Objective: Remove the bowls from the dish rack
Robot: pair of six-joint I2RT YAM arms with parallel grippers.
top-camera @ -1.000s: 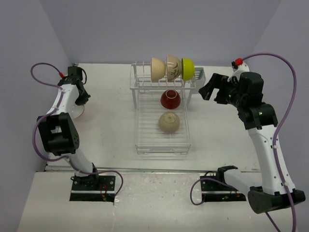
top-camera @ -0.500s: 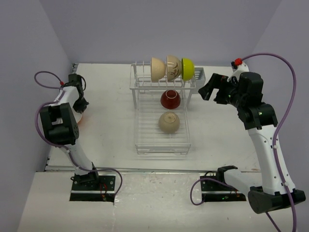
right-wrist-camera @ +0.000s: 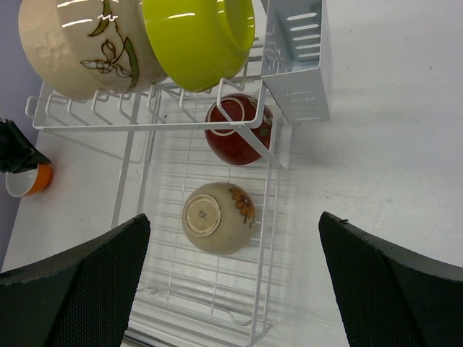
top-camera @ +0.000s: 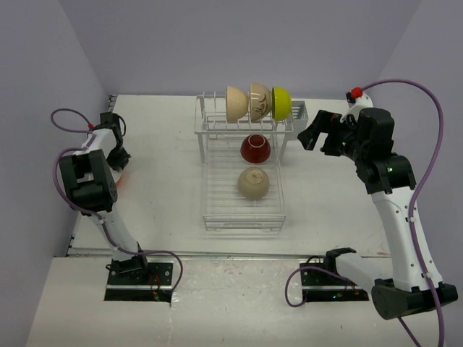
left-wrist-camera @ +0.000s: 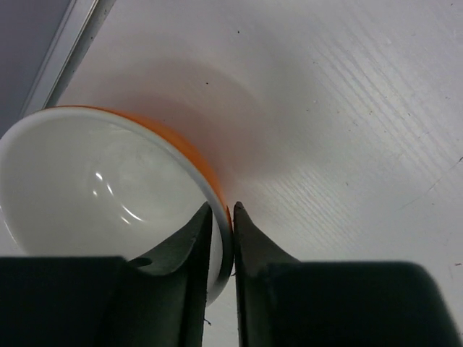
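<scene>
Left fingers [left-wrist-camera: 192, 249] straddle orange bowl [left-wrist-camera: 87, 181] rim, can't tell if pinching | bowl mostly hidden from above | right fingers [right-wrist-camera: 79, 282] spread wide, tips in view | white table [top-camera: 166, 202], lilac walls [top-camera: 217, 43]

Glossy glazed ceramic on the orange bowl [left-wrist-camera: 108, 181], white and mirror-smooth inside; the same shiny glaze on the lime bowl [right-wrist-camera: 199, 36], the dark red bowl [right-wrist-camera: 239, 137] and the beige bowl [right-wrist-camera: 215, 217]. Thin white coated wire for the dish rack [right-wrist-camera: 300, 79], smooth, with little shine. Matt white table [left-wrist-camera: 347, 108], with fine ribbed lines.
</scene>
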